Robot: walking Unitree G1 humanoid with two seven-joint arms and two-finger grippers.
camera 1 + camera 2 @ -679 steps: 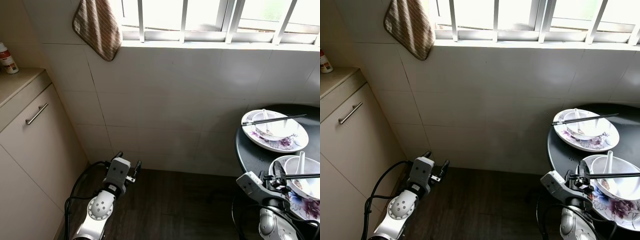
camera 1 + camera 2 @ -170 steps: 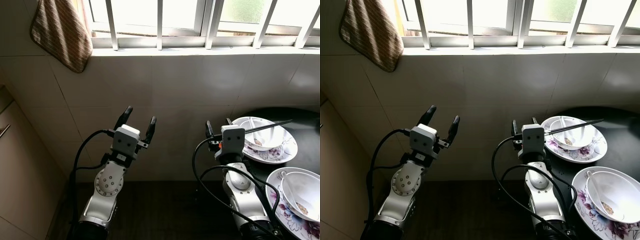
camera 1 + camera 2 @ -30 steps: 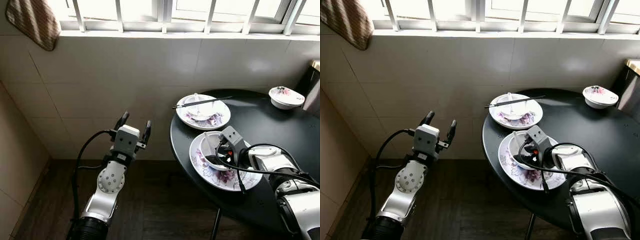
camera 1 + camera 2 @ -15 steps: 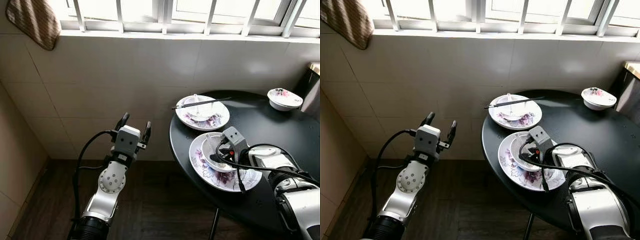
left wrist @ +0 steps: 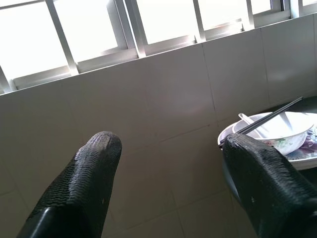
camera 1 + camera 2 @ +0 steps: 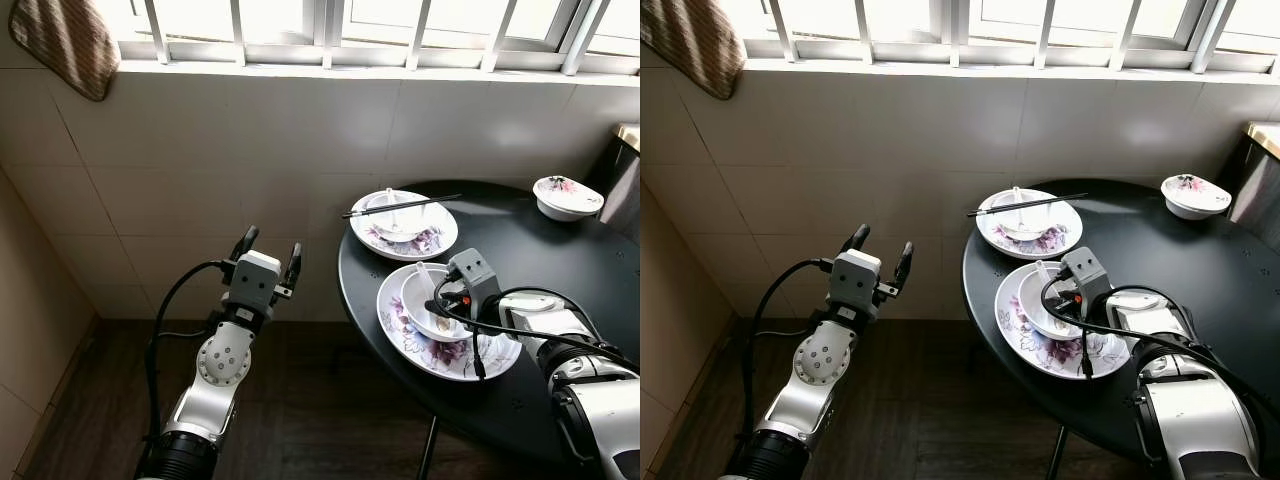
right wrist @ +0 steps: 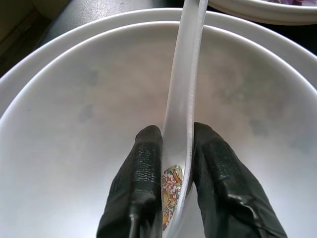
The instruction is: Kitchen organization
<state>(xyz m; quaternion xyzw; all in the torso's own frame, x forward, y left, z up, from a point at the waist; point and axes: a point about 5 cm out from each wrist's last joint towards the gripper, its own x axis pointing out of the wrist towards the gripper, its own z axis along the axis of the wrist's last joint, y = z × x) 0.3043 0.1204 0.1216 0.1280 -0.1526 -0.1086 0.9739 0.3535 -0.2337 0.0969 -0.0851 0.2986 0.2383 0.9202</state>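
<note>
A round black table (image 6: 560, 260) carries a near floral plate (image 6: 475, 355) with a white bowl (image 6: 412, 298) on it. My right gripper (image 6: 437, 305) reaches into that bowl. In the right wrist view the gripper (image 7: 177, 135) is shut on a white spoon (image 7: 185, 74), whose handle runs out past the bowl's rim (image 7: 74, 148). A far floral plate (image 6: 437, 240) holds a second bowl, a spoon and black chopsticks (image 6: 400, 206). My left gripper (image 6: 270, 243) is open and held up left of the table, facing the tiled wall, with nothing between its fingers (image 5: 94, 163).
A small floral bowl (image 6: 568, 192) sits at the table's far right. A striped towel (image 6: 60, 45) hangs at the top left beside the barred window. A pale cabinet side (image 6: 20, 330) lines the left edge. Dark wood floor lies below the left arm.
My right gripper has moved into the near bowl, and the spoon handle now sticks up from its fingers. The left arm has moved up and across.
</note>
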